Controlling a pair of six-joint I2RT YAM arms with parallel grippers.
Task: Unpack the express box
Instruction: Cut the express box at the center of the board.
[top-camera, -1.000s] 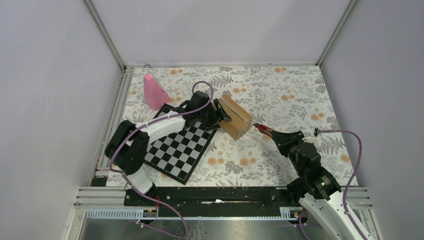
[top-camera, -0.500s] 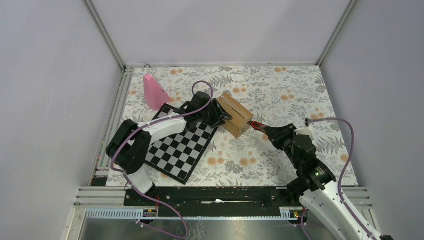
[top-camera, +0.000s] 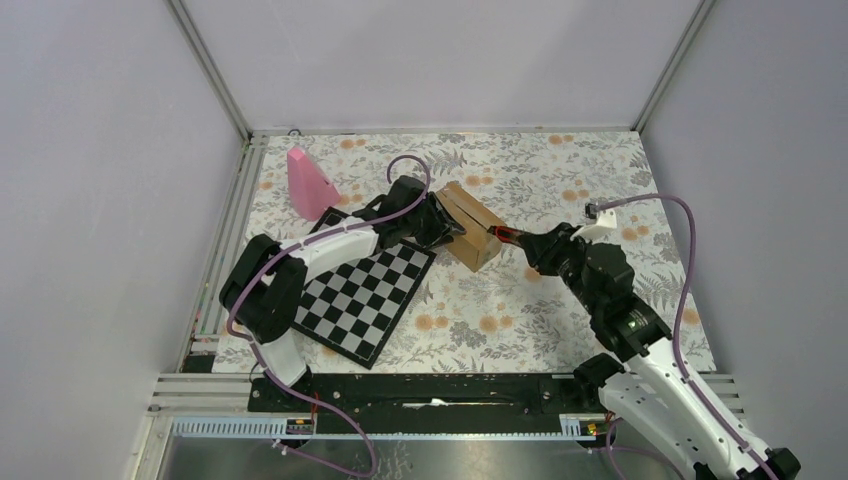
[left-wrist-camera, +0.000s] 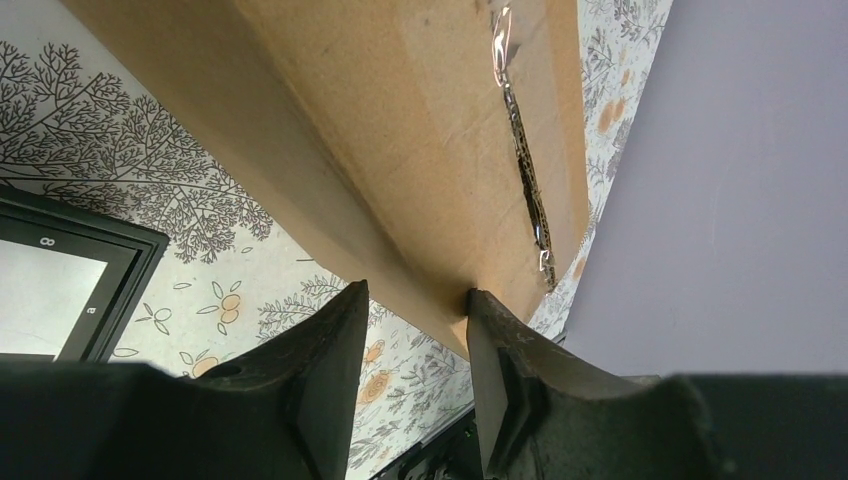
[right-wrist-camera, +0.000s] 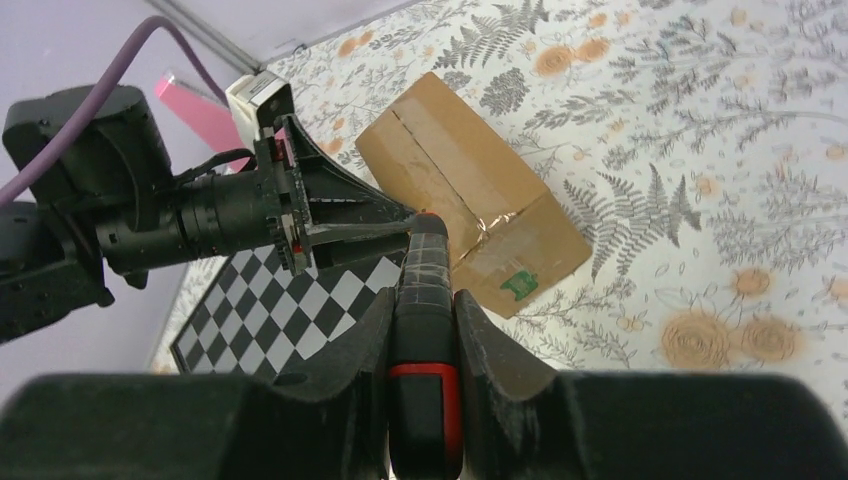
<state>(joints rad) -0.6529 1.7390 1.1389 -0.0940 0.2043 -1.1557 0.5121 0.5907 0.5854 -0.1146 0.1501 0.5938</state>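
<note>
Box (top-camera: 470, 228): plain brown, with one small green mark (right-wrist-camera: 517, 283) on an end face. Chessboard (top-camera: 360, 295): black-and-white checks, black border; cone (top-camera: 308, 183): pink; tool (right-wrist-camera: 424, 290): black with a red band. Cloth (top-camera: 560, 180): white, printed with grey ferns and orange flowers; cables (right-wrist-camera: 150, 25): purple.

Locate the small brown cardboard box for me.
Top view: the small brown cardboard box sits mid-table, just right of the black-and-white chessboard, one corner between the left gripper's fingers, with the right gripper's red-and-black tool on its right.
</note>
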